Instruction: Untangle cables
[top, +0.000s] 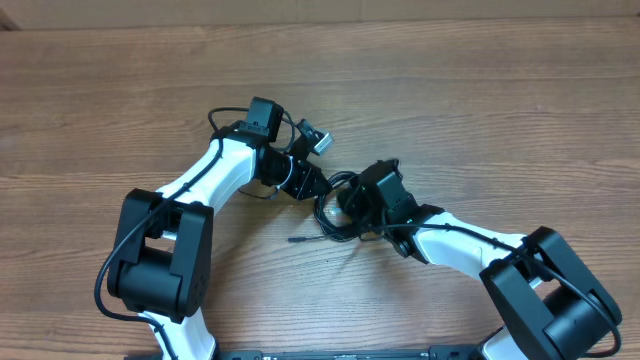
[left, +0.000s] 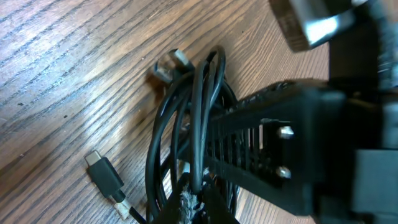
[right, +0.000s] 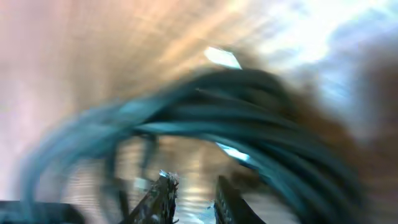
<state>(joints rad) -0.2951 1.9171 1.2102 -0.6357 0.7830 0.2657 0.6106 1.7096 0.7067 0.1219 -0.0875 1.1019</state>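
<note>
Woodgrain tabletop (top: 450, 90), brown, bare boards; cables (left: 198, 112) bunched near centre.

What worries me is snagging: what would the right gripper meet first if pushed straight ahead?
Most likely the bundled cables, looping across its path beyond the right gripper; blur hides depth.

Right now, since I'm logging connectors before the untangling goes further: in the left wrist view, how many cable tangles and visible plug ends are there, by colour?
Cable tangle: 1
Black USB plug: 1
Silver plug: 1
Total: 3
</note>
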